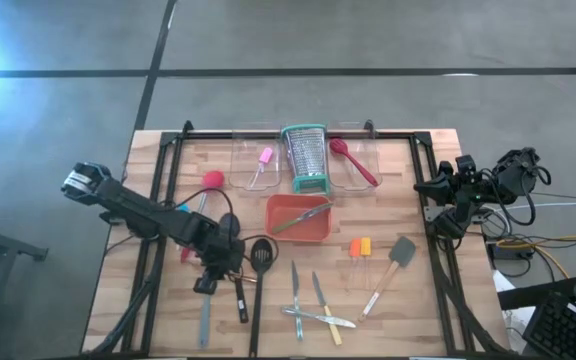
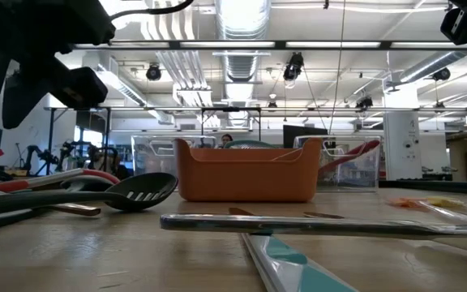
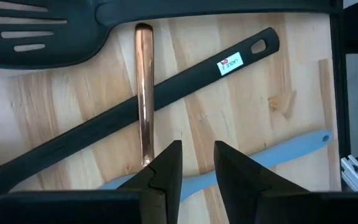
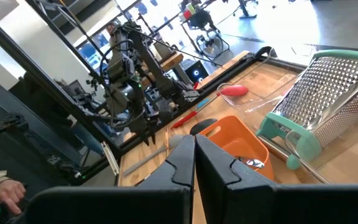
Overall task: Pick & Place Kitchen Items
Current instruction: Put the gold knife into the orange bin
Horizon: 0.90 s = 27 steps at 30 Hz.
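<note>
– Looking at the left hand (image 3: 196, 165), what do you see?
– It hangs low over the front left part of the desk (image 1: 408, 320), fingers a little spread with bare wood showing between them. It pinches nothing.
– What lies under it?
– A copper-coloured handle (image 3: 143, 93) ends just beside one fingertip. A blue handle (image 3: 291, 149) runs beneath both fingers, and a long black spoon handle (image 3: 197, 81) crosses under the copper one. The black slotted turner (image 1: 261, 255) lies just beyond.
– And the right hand (image 4: 194, 152)?
– It waits at the right edge of the desk, fingers pressed together, holding nothing.
– Where are the other kitchen items?
– Several small knives and peelers (image 1: 313, 305) lie crossed at the front middle. An orange-headed tool, a yellow-headed one and the grey spatula (image 1: 401, 252) sit to their right. A long slim utensil lies in the orange tray (image 1: 273, 205) at the centre.
– And at the back?
– The steel grater (image 1: 305, 155) lies on its side between two clear bins. A pink-headed tool (image 1: 264, 160) is in the left bin and the red spoon (image 1: 353, 160) in the right one.
</note>
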Each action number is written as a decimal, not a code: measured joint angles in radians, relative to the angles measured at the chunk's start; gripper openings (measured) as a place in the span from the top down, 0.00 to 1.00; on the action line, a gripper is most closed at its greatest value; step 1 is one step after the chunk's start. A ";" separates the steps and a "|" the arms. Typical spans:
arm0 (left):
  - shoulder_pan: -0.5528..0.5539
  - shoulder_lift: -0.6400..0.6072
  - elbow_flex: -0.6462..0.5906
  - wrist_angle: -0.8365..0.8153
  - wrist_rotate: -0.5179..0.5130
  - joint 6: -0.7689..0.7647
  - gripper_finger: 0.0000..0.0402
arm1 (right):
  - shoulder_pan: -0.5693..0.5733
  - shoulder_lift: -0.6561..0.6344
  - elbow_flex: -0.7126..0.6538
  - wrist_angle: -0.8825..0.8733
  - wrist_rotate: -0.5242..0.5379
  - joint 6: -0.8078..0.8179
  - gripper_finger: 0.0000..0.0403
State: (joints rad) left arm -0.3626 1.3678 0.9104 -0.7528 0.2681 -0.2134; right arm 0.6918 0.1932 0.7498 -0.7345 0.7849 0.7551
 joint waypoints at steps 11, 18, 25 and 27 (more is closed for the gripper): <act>0.000 0.042 -0.061 -0.014 -0.062 0.073 0.76 | 0.000 0.000 0.000 0.000 0.000 0.000 0.98; 0.000 0.054 -0.071 0.006 -0.063 0.047 0.76 | 0.000 0.000 0.000 0.000 0.000 0.000 0.98; 0.000 0.057 -0.082 0.054 -0.049 0.053 0.76 | 0.000 0.000 0.000 0.000 0.000 0.000 0.98; 0.000 0.056 -0.082 0.060 -0.051 0.055 0.76 | 0.000 0.000 0.000 0.000 0.000 0.000 0.98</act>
State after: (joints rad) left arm -0.3630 1.4242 0.8288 -0.6933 0.2167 -0.1581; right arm 0.6915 0.1932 0.7498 -0.7345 0.7853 0.7547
